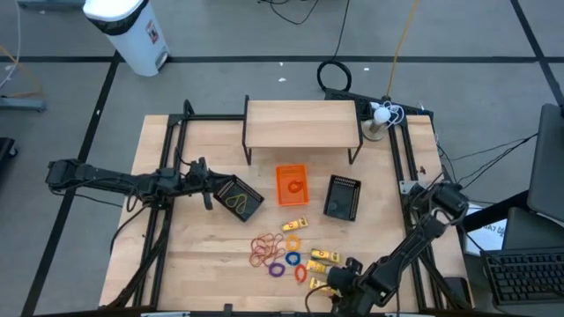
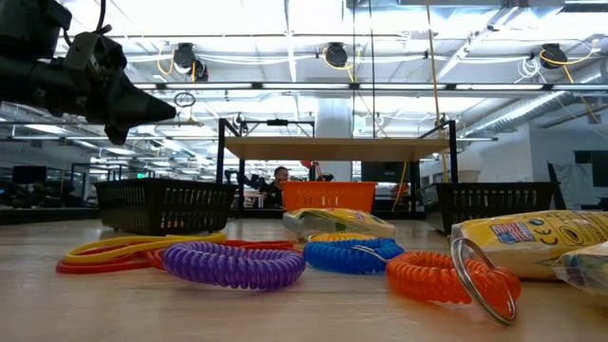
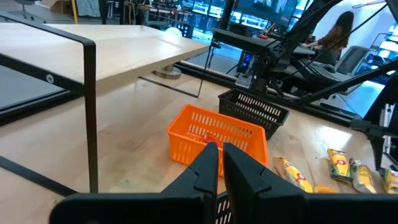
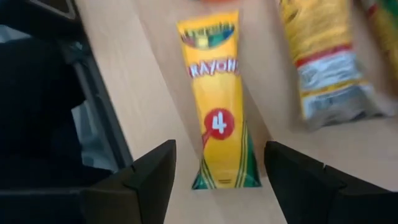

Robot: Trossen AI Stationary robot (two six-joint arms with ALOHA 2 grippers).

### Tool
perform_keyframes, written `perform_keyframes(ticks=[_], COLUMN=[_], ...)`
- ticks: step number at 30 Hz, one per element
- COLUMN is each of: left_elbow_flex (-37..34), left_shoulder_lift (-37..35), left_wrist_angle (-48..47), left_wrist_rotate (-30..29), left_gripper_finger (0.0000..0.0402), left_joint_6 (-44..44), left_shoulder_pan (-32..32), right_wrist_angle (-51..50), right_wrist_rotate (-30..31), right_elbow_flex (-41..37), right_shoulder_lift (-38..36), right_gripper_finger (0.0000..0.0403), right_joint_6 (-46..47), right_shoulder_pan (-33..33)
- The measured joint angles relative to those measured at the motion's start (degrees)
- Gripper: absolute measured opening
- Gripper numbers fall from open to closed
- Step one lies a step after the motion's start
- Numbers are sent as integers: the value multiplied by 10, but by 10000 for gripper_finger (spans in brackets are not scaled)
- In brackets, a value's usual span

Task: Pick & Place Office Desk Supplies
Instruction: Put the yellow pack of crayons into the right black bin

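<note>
Yellow crayon packet (image 4: 217,106): printed with a red circle and the numeral 4, flat on pale wood, centred in the gap between the right gripper's fingers, not grasped.
Right gripper (image 4: 219,180): released, dark fingers (image 4: 149,177) spread wide either side of the packet's near end; low at the table's front edge in the overhead view (image 1: 339,275).
Second packet (image 4: 326,68): yellow with a clear window, just beside the first.
Loose supplies: more yellow packets (image 1: 322,256), red-brown rubber bands (image 1: 263,250), small blue, purple and orange coil rings, clustered together on the table's front half.
Table-level view: purple coil (image 2: 233,264), blue coil (image 2: 353,253), orange coil (image 2: 439,275) with a metal ring, yellow and red bands (image 2: 123,251), all lying on the wood.
Left gripper (image 3: 219,163): clenched, fingertips pressed together with nothing between; raised over the table's left side, just beside the left mesh tray (image 1: 240,199).
Left mesh tray contents: a tan band.
Orange tray (image 1: 292,185): mid-table, an orange ring inside.
Right mesh tray (image 1: 342,196): black, just beside the orange tray.
Wooden shelf (image 1: 302,122): standing at the table's far edge.
</note>
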Motion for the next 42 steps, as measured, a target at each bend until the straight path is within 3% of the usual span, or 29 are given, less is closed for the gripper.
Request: perform_keyframes(ticks=[13,22,28,32,37,42], left_elbow_flex=[0,0,0,0,0,0], left_shoulder_lift=[0,0,0,0,0,0], left_wrist_angle=[-6,-6,-6,-6,-6,-6], left_wrist_rotate=[0,0,0,0,2,2], left_gripper_finger=[24,24,24,24,24,24], left_joint_6=[-1,1,-1,-3,-4,-11], left_shoulder_pan=[0,0,0,0,0,0], right_wrist_angle=[-2,-3,3,0,27,42], right_wrist_rotate=[8,53,25,12,20,83], right_elbow_flex=[0,0,1,0,-2,-3], right_shoulder_lift=[17,25,52,51,23,-21], right_gripper_finger=[235,230,186,131,61,60], right_joint_6=[-70,-50,-35,-11,-58,-103], right_shoulder_pan=[-11,-16,-16,-17,-9,1])
